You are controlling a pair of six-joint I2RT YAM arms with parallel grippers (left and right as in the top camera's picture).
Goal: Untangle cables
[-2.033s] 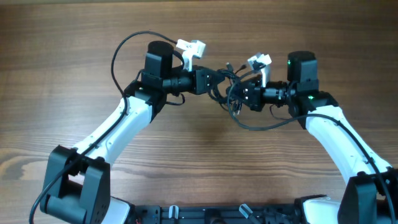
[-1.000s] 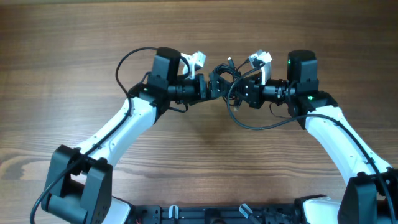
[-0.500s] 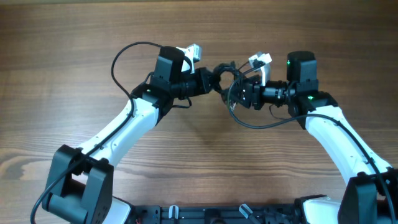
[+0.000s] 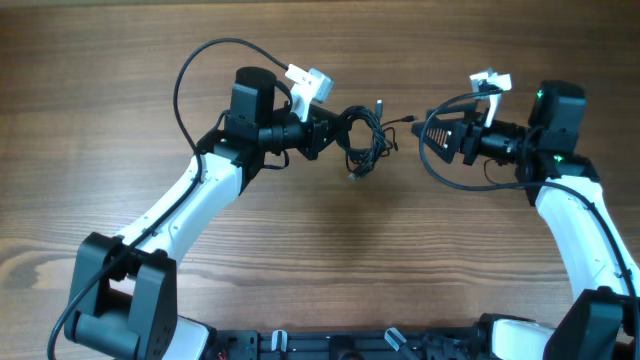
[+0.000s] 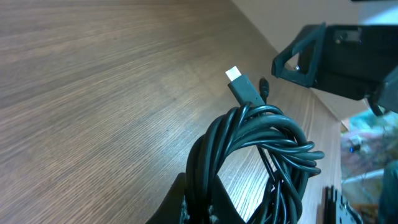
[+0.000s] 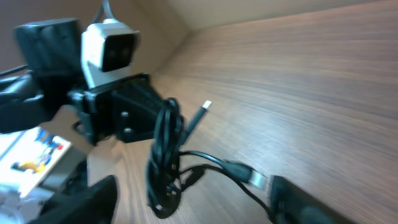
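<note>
Your left fingers (image 4: 324, 130) are clamped tight on one side of the cables (image 4: 362, 140), a light, limp coil hanging from them over the middle of the worktop (image 4: 300, 250). Your right fingers (image 6: 298, 198) stand wide apart with nothing in them. Expect the cords to flop and slip rather than resist, so take the loose plug (image 4: 411, 118) end reaching toward the right arm, probably the firmest, freest hold.

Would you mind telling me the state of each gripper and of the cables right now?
cables, one tangled bundle, a plug end sticking out
left gripper, shut on the cables
right gripper, open, empty, apart from the cables
</note>
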